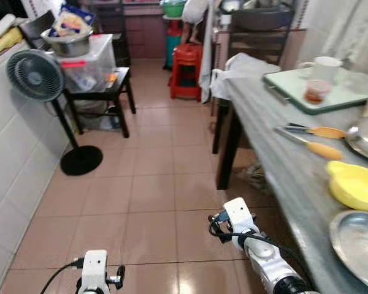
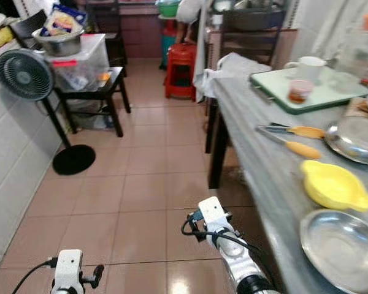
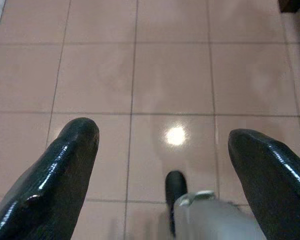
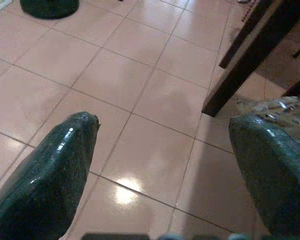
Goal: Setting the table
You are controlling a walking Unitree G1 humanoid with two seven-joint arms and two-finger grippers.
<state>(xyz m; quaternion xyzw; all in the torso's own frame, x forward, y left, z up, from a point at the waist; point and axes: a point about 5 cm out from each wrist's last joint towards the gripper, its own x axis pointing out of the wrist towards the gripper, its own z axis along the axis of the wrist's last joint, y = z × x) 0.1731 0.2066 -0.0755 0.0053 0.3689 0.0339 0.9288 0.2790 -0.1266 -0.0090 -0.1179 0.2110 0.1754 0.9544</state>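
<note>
Both grippers were spread wide and carried nothing: your left gripper (image 3: 162, 150) pointed down at bare floor tiles (image 3: 170, 75), and your right gripper (image 4: 162, 145) hung over the same tiles with the dark table leg (image 4: 240, 65) ahead of it. In the head views your right arm (image 1: 251, 245) was low beside the near edge of the grey table (image 1: 282, 177), below the tabletop — so the step in hand looked like the approach, not yet a pick.

To do it well you needed to turn toward the table and bring that arm up and over the edge before reaching, since a straight sweep would have caught the table's side.

Nearest on the table lay a steel plate (image 1: 362, 245), right by the edge. Just beyond it sat the yellow bowl (image 1: 354, 184), shallow and light and likely to slide if nudged — a grip on its rim seemed the safer choice. Past that lay two utensils with yellow handles (image 1: 322, 149), side by side, next to another steel dish (image 1: 365, 138). Farther on, a green tray (image 1: 306, 92) held a white mug (image 1: 324, 66) and a small cup (image 1: 318, 90) with something reddish in it.

Across the aisle from the table stood a pedestal fan (image 1: 35, 76), and farther back a red stool (image 1: 185, 70).
</note>
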